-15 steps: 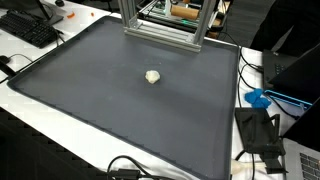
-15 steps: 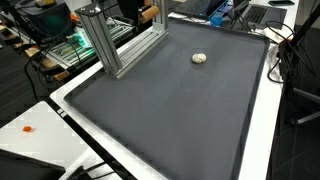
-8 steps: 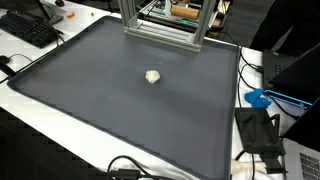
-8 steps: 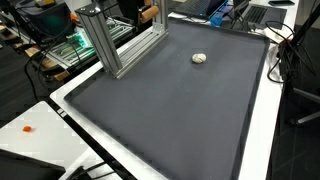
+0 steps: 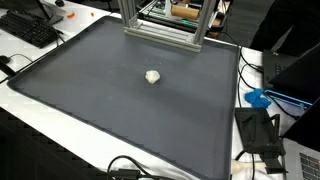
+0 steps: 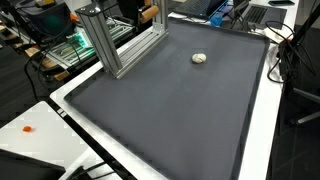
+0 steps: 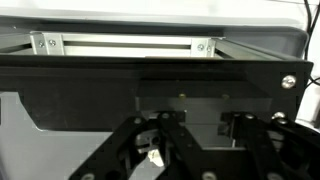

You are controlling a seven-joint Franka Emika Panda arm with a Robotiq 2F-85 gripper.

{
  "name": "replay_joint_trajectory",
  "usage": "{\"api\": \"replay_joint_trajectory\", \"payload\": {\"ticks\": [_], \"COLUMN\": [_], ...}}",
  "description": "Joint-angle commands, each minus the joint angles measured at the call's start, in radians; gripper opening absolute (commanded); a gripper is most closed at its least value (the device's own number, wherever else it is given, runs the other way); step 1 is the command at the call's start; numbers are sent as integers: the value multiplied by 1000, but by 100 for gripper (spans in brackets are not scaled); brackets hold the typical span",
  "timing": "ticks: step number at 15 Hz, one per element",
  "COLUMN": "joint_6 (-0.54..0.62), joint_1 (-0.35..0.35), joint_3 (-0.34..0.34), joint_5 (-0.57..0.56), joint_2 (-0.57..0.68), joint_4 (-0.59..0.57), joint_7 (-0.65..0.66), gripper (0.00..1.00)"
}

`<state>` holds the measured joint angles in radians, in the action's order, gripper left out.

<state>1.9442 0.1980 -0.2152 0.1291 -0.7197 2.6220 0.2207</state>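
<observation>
A small cream-coloured lump [image 5: 152, 76] lies alone on the dark grey mat [image 5: 90, 110], a little toward the far side; it also shows near the far right of the mat [image 6: 170, 110] as a pale lump [image 6: 200, 58]. Neither exterior view shows the arm. In the wrist view my gripper [image 7: 205, 165] shows as black linkages along the bottom edge, with its fingertips in the picture. It is about half open and closing, and nothing shows between the linkages. A pale speck [image 7: 155, 157] shows through the left linkage; what it is cannot be told. A black bar [image 7: 150, 75] crosses above.
An aluminium frame [image 5: 160, 30] stands at the mat's far edge and appears as a post structure [image 6: 110, 45] and a silver rail [image 7: 125, 45]. A keyboard [image 5: 30, 28], a blue item [image 5: 258, 98], a black box [image 5: 258, 130] and cables [image 5: 125, 168] ring the mat.
</observation>
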Motion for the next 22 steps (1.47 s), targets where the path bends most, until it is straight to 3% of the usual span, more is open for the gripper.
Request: {"api": "replay_joint_trajectory", "payload": {"ticks": [1, 3, 4, 5, 7, 8, 10, 13, 14, 22], "joint_6": [12, 12, 12, 11, 12, 12, 12, 11, 11, -8], "joint_1": [4, 4, 4, 5, 6, 7, 8, 8, 8, -8], "joint_3": [-5, -6, -6, -6, -6, -5, -4, -4, -5, -3], "joint_5": [27, 27, 26, 27, 30, 31, 31, 31, 31, -5], "joint_2": [-25, -24, -22, -21, -17, -15, -14, -14, -15, -2], "joint_4": [36, 37, 36, 36, 39, 40, 40, 36, 37, -11], "joint_7": [5, 5, 5, 5, 1, 1, -1, -3, -3, -18], "gripper": [22, 22, 56, 73, 86, 42, 47, 24, 22, 22]}}
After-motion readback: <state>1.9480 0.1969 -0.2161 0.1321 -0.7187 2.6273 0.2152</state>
